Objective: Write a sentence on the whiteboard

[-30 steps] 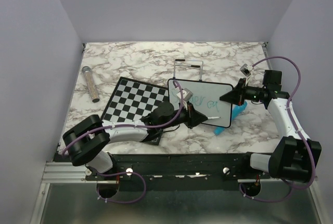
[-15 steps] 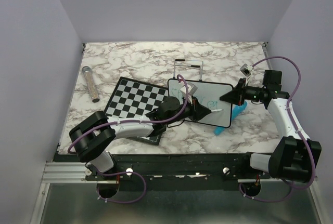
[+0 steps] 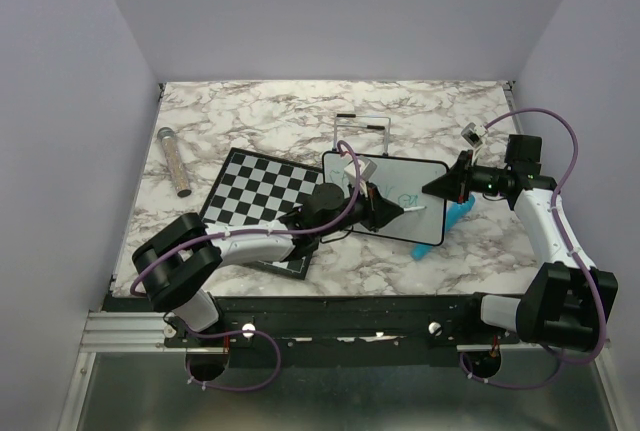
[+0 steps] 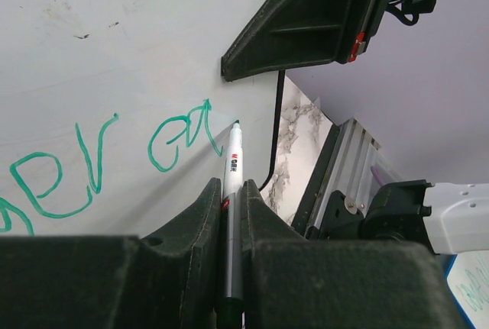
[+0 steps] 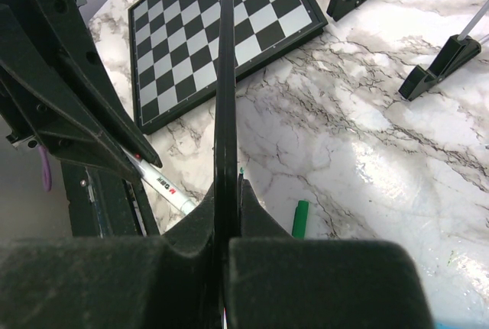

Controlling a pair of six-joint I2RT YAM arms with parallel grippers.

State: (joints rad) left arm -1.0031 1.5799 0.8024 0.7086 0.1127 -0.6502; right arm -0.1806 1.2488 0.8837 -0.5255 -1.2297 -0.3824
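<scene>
The whiteboard (image 3: 400, 176) stands tilted at mid-table, and my right gripper (image 3: 432, 189) is shut on its right edge. In the right wrist view the board's black frame (image 5: 225, 77) runs edge-on between the right gripper's (image 5: 227, 191) closed jaws. My left gripper (image 4: 231, 188) is shut on a white marker (image 4: 233, 157). Its tip touches the whiteboard (image 4: 114, 39) just right of the teal-green lettering of the sentence (image 4: 92, 165). In the top view the left gripper (image 3: 397, 213) hangs over the board's lower right part.
A chessboard (image 3: 262, 196) lies left of the whiteboard under my left arm. A speckled tube (image 3: 175, 161) lies at the far left. A wire stand (image 3: 360, 131) stands behind the board, a blue object (image 3: 455, 216) lies under its right side, and a green cap (image 5: 300, 218) lies on the marble.
My left gripper has carried the marker a short way up the board's face. The right arm and the whiteboard have stayed put.
</scene>
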